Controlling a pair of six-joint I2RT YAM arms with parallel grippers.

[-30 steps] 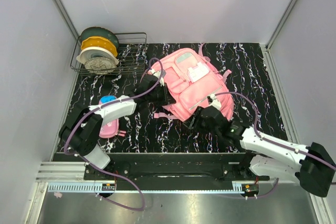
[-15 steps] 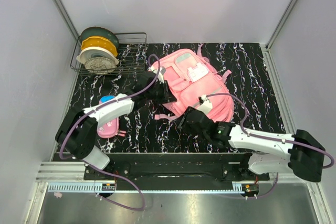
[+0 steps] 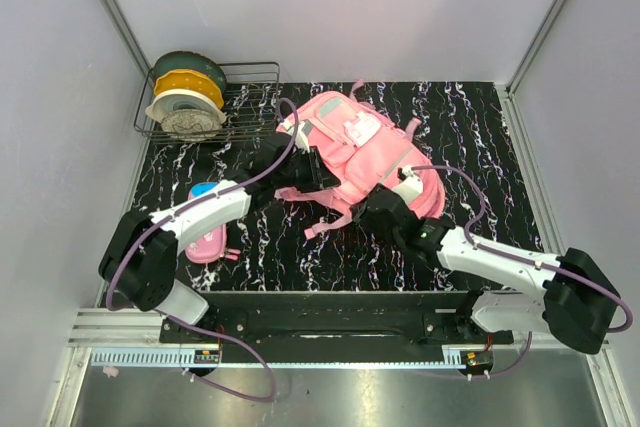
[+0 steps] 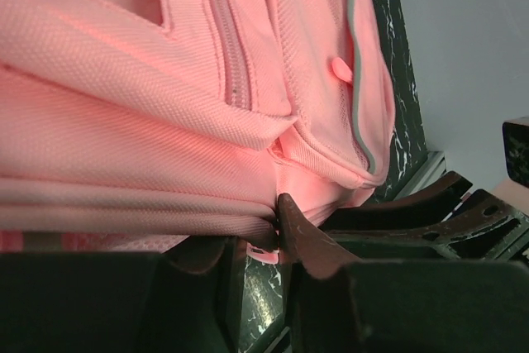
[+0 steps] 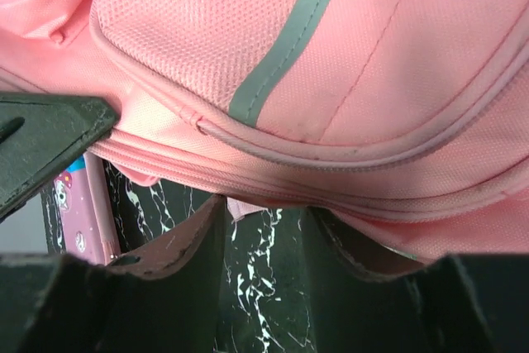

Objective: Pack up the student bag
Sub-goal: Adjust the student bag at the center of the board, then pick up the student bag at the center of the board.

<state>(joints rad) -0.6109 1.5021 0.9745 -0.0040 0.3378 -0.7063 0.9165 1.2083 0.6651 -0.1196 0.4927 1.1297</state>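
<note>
The student bag [image 3: 365, 152] lies tilted on the black, white-veined bench [image 3: 480, 147], its near edge raised, around the middle and slightly toward the far side, with its front pockets and white-pink clasp patch facing up. A pink strap [image 3: 325, 225] trails from its near edge onto the bench.

The left gripper [image 3: 315, 172] is at the bag's left side. In the left wrist view its jaws stand a little apart, with the bench and a small pink tab showing through the narrow gap. The bag's bottom seam sits right at the fingertips [image 4: 289, 221], but I cannot tell whether any fabric is caught.

The right gripper [image 3: 375, 205] is at the bag's near edge, close to the trailing strap. In its wrist view the jaws are clearly apart, with bare bench between them. The bag's zipped edge and a pale grey stripe [image 5: 289, 39] run just above the tips. Nothing is held.

A small pink-and-blue pencil case [image 3: 207, 237] lies on the bench to the left, partly under the left arm and well apart from the bag. In the far-left corner a wire rack [image 3: 250, 64] holds four dishes [image 3: 185, 107], one green, one yellow, one white and one patterned grey.
</note>
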